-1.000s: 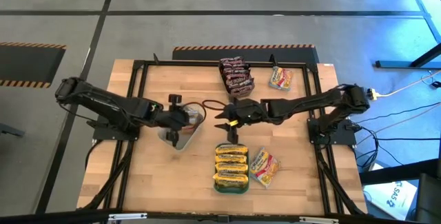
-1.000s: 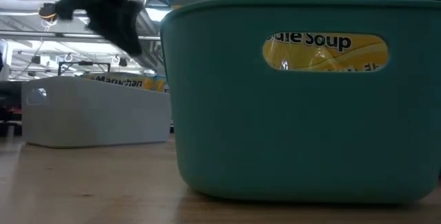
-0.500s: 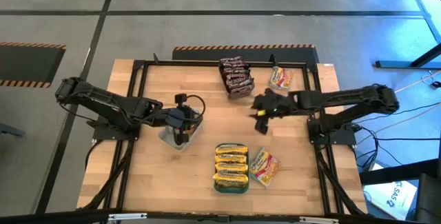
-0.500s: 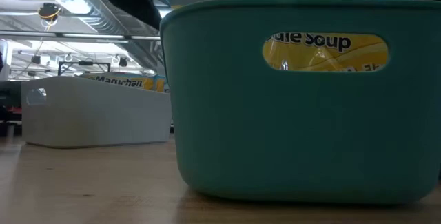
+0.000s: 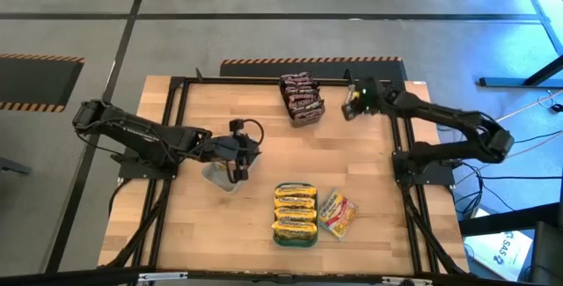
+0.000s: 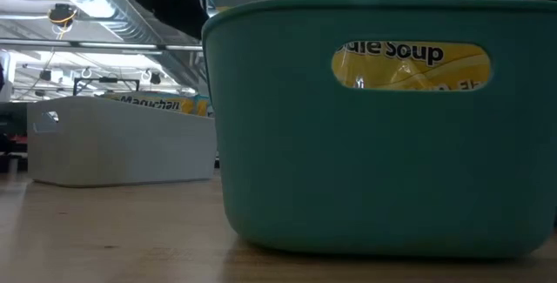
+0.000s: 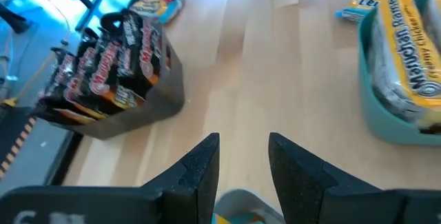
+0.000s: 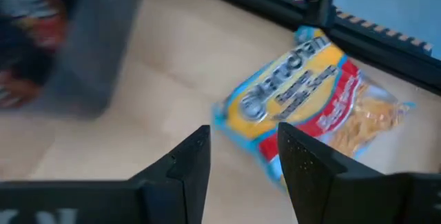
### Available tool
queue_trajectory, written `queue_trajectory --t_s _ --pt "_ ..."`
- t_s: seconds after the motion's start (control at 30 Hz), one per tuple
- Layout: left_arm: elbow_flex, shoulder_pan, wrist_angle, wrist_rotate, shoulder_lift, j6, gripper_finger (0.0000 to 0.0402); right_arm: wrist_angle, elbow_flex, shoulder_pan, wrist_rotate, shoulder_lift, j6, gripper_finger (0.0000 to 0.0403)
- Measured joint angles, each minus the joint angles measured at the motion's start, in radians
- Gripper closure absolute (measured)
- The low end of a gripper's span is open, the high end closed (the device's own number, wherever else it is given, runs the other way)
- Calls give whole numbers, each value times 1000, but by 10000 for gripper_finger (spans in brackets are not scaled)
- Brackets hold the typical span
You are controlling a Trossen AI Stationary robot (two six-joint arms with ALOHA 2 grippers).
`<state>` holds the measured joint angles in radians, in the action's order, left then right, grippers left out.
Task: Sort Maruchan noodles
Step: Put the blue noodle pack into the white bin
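Note:
Yellow packets (image 5: 296, 211) fill the teal tray (image 6: 383, 144), and one shows through its handle hole (image 6: 409, 65). Dark maroon packets (image 5: 301, 98) stand in the grey tray (image 7: 148, 103). One orange-red and yellow packet (image 8: 310, 93) lies flat at the table's far right corner, and another (image 5: 337, 213) lies beside the teal tray. My right gripper (image 8: 241, 162) hovers open just above the far-corner packet (image 5: 359, 101). My left gripper (image 7: 241, 165) is open and empty over the translucent white tray (image 5: 222, 179), which has a packet edge (image 6: 165, 103) showing in it.
A black metal frame (image 5: 176, 101) borders the wooden table top, and its far rail (image 8: 358, 27) runs close behind the corner packet. Bare wood (image 5: 273, 154) lies between the three trays. In the low view the teal tray blocks most of the table.
My right gripper has swung from the table's middle, near the left gripper, toward the far right corner and now stands over the packet lying there. The left arm has stayed over the white tray. No packet has moved.

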<state>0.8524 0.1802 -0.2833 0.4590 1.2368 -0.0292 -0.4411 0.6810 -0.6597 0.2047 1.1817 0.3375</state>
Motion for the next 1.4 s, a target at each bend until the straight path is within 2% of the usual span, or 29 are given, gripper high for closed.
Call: queue_trajectory --t_s 0.13,0.23,0.4,0.5,0.7,0.9,1.0,1.1,1.17,1.23,1.33,1.4 --pt "0 -29 31 1 0 -26 282 75 -3 -144 -62 87 -69 251" --pt "0 -50 50 2 0 -33 282 106 -4 -204 -71 152 -112 251" --pt "0 -89 59 -1 16 -34 282 85 -4 -253 -40 222 -172 251" --pt "1 -108 61 -11 32 -33 282 14 -4 -246 -85 225 -175 251" --pt "0 -124 94 -12 62 -33 282 -108 1 -103 -194 211 -49 251" --pt "0 -124 200 -13 115 -71 282 -47 2 121 -255 213 171 251" --pt "1 -124 253 -15 138 -85 282 -5 12 209 -280 217 207 251" --pt "1 -124 288 -18 158 -86 282 8 58 277 -307 218 163 251" --pt "1 -124 300 -22 166 -86 282 -69 119 284 -292 213 100 251" --pt "1 -124 310 -41 168 -87 282 -159 183 280 -236 196 53 251" --pt "1 -130 353 -74 170 -75 282 -198 254 272 -135 166 -14 251" --pt "1 -137 401 -99 185 -55 282 -202 267 248 -115 155 -55 251"
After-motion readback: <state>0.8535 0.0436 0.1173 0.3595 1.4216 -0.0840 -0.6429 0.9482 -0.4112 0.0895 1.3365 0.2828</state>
